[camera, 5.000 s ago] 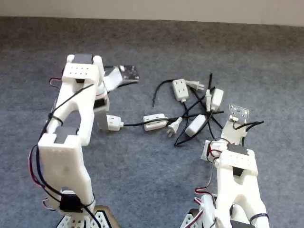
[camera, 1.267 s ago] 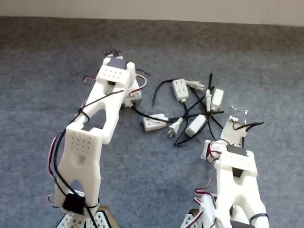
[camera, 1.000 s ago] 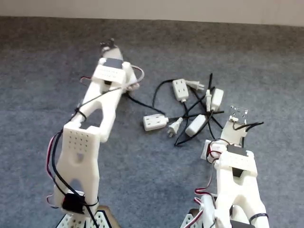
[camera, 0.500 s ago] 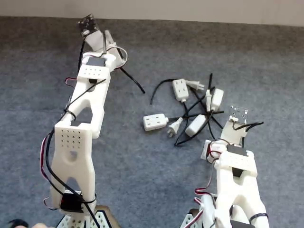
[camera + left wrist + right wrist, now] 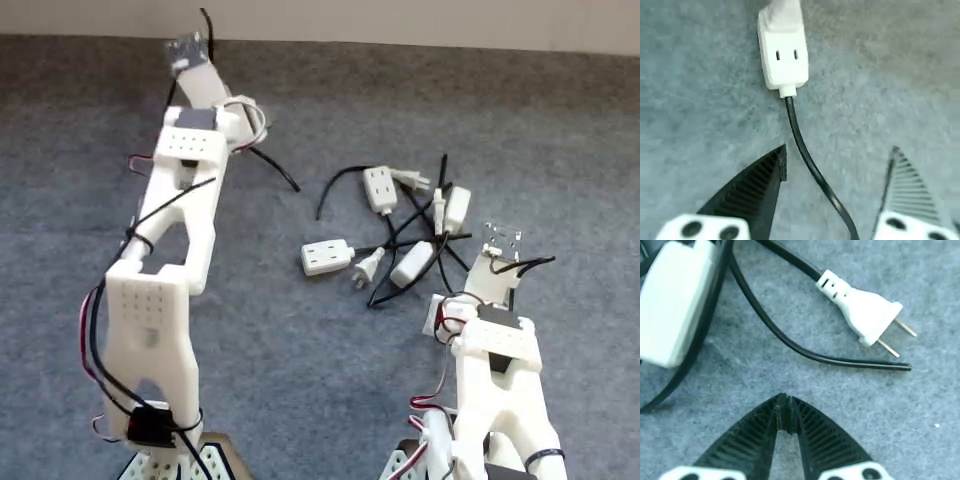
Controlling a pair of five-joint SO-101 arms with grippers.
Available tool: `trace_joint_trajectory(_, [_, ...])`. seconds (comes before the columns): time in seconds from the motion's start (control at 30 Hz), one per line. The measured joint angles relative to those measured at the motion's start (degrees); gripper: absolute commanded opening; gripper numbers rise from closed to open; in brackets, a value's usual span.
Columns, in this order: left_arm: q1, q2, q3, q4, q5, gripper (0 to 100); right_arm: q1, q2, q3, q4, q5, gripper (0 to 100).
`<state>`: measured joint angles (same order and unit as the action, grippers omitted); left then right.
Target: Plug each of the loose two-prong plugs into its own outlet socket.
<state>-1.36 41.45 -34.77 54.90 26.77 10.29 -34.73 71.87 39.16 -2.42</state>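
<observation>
My left gripper (image 5: 839, 150) is open over the carpet, and a black cord (image 5: 807, 155) runs between its fingers to a white outlet socket (image 5: 783, 55) lying face up beyond them. In the high view that arm (image 5: 185, 160) stretches to the far left corner, with the cord's loose end (image 5: 285, 178) trailing behind it. My right gripper (image 5: 785, 415) is shut and holds nothing. It sits just short of a white two-prong plug (image 5: 865, 312) and beside a white socket block (image 5: 675, 300). More sockets (image 5: 327, 256) (image 5: 378, 187) and a plug (image 5: 368, 267) lie tangled mid-table.
Black cords (image 5: 420, 235) cross each other in the pile between the arms. A cut cable end (image 5: 900, 366) lies close to the plug. Grey carpet (image 5: 560, 150) covers the whole surface, and a pale wall strip (image 5: 400, 20) borders the far edge.
The left arm has swung away from the pile to the far left corner, dragging one socket and its cord along. The right arm has not moved.
</observation>
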Motion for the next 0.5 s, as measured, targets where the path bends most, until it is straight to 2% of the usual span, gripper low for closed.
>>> trace_joint_trajectory(0.13, [0.88,-6.07,0.00,8.09,-8.09,35,0.00,0.00,0.18,-0.88,0.00,0.9])
trace_joint_trajectory(0.33, [7.65,-8.79,-0.09,22.95,-23.30,35,0.00,0.00,0.26,-1.67,2.11,0.9])
trace_joint_trajectory(0.5, [14.24,-8.79,-0.09,34.29,-29.01,34,0.00,0.00,0.26,-1.85,2.55,0.9])
